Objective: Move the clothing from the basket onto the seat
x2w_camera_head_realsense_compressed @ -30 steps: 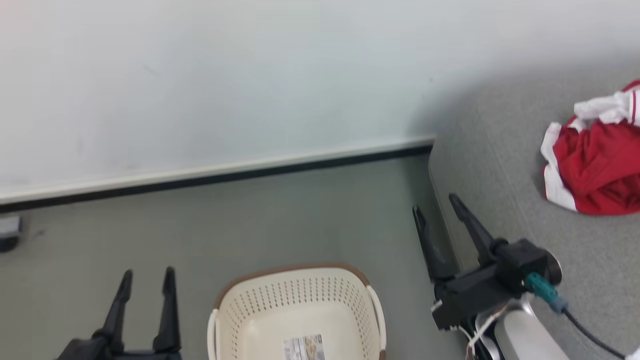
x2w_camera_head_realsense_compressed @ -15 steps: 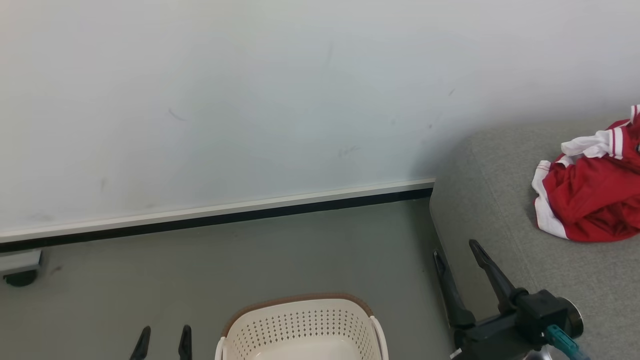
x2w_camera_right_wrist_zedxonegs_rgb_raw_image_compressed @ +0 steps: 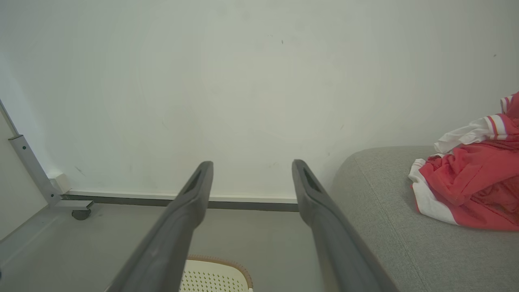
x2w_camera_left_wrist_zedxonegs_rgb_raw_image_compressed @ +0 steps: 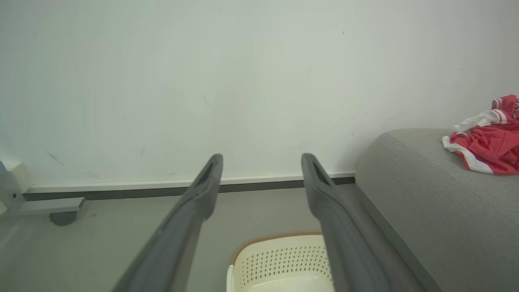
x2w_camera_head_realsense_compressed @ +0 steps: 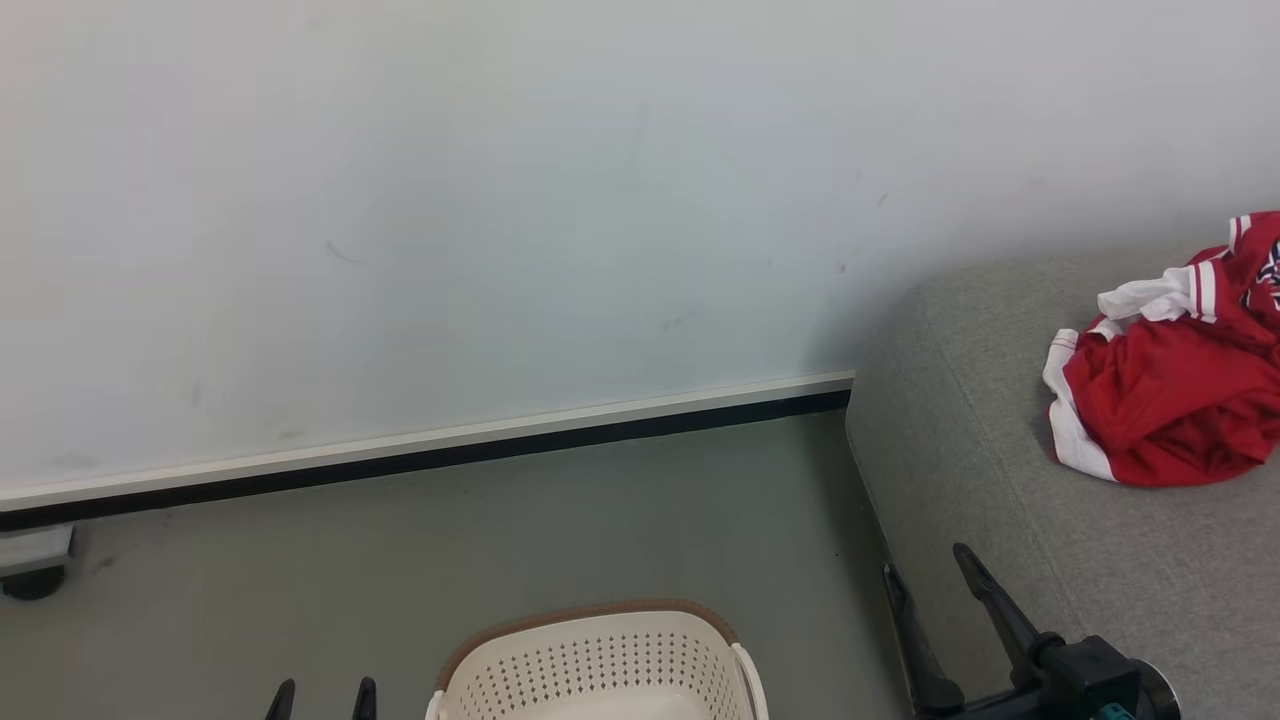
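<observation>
A crumpled heap of red clothing (x2w_camera_head_realsense_compressed: 1165,400) with white trim lies on the grey seat (x2w_camera_head_realsense_compressed: 960,440) at the right; it also shows as clothing (x2w_camera_left_wrist_zedxonegs_rgb_raw_image_compressed: 488,140) and clothing (x2w_camera_right_wrist_zedxonegs_rgb_raw_image_compressed: 470,186) in the wrist views. The cream basket (x2w_camera_head_realsense_compressed: 600,665) with its brown rim stands on the floor at the bottom edge, and the part of its inside that shows holds no fabric. My right gripper (x2w_camera_head_realsense_compressed: 930,575) hangs open beside the seat's front corner, holding nothing. Only the tips of my left gripper (x2w_camera_head_realsense_compressed: 322,690) peek up left of the basket, spread open.
A white wall (x2w_camera_head_realsense_compressed: 500,200) with a dark skirting strip (x2w_camera_head_realsense_compressed: 450,455) runs behind the grey floor (x2w_camera_head_realsense_compressed: 500,540). A metal frame foot with a caster (x2w_camera_head_realsense_compressed: 35,570) sits at the far left against the wall.
The camera has tilted upward, so basket and both grippers have slid toward the bottom edge. Both grippers stay open, and the clothing on the seat lies as before.
</observation>
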Motion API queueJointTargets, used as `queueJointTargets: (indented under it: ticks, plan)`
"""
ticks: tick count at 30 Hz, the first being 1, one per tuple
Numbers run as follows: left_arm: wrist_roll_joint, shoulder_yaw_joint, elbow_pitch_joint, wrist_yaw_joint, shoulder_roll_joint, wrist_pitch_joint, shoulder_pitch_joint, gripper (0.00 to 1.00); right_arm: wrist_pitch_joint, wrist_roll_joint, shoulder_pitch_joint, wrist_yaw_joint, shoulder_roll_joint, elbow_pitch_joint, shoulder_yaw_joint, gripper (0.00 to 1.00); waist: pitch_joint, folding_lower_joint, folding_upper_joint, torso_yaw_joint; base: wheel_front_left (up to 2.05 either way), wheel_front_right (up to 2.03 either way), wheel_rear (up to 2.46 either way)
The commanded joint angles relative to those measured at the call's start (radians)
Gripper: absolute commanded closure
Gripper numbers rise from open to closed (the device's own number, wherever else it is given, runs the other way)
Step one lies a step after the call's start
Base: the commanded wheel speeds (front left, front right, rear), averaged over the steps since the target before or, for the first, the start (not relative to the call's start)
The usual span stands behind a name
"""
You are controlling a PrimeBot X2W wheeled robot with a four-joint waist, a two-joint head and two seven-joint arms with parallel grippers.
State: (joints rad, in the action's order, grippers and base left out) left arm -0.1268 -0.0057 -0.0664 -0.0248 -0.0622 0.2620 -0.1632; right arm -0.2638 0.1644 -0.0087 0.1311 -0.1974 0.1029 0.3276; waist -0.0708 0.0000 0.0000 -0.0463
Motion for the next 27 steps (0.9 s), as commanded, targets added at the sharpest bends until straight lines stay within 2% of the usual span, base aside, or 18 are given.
queueJointTargets:
  ticks: [1,13,17,18,22,27]
  plan:
    - [0.012,0.009,0.007,-0.009,0.001,0.005,0.001,0.00,0.000,-0.006,0.010,-0.001,-0.001,-0.002,0.004,0.00,0.000,0.0000,0.0000,-0.001,0.00,0.00,0.00]
    - [0.008,0.013,0.024,-0.025,0.009,0.005,-0.002,0.00,0.000,0.022,0.004,-0.001,-0.015,0.003,0.036,0.00,-0.007,0.0000,0.0000,0.001,0.00,0.00,0.00]
    - [0.021,0.010,0.026,-0.015,0.011,0.005,-0.002,0.00,0.000,0.025,-0.001,-0.001,-0.017,0.005,0.039,0.00,-0.006,0.0000,0.0000,0.002,0.00,0.00,0.00]
    - [0.013,0.009,0.025,-0.017,0.008,0.000,0.001,1.00,0.000,0.021,0.000,0.000,-0.012,0.007,0.037,1.00,-0.007,0.0000,0.0000,0.002,0.00,0.00,0.00]
    - [0.007,0.001,0.060,-0.018,0.012,-0.006,-0.001,1.00,0.001,0.022,0.022,0.000,-0.008,0.040,0.042,1.00,-0.006,0.0000,0.0000,0.002,0.00,0.00,0.00]
    - [-0.093,0.002,0.075,-0.023,0.010,-0.025,0.012,1.00,0.020,0.122,0.022,0.000,-0.004,0.044,0.019,1.00,-0.003,0.0000,0.0000,0.004,0.00,0.00,0.00]
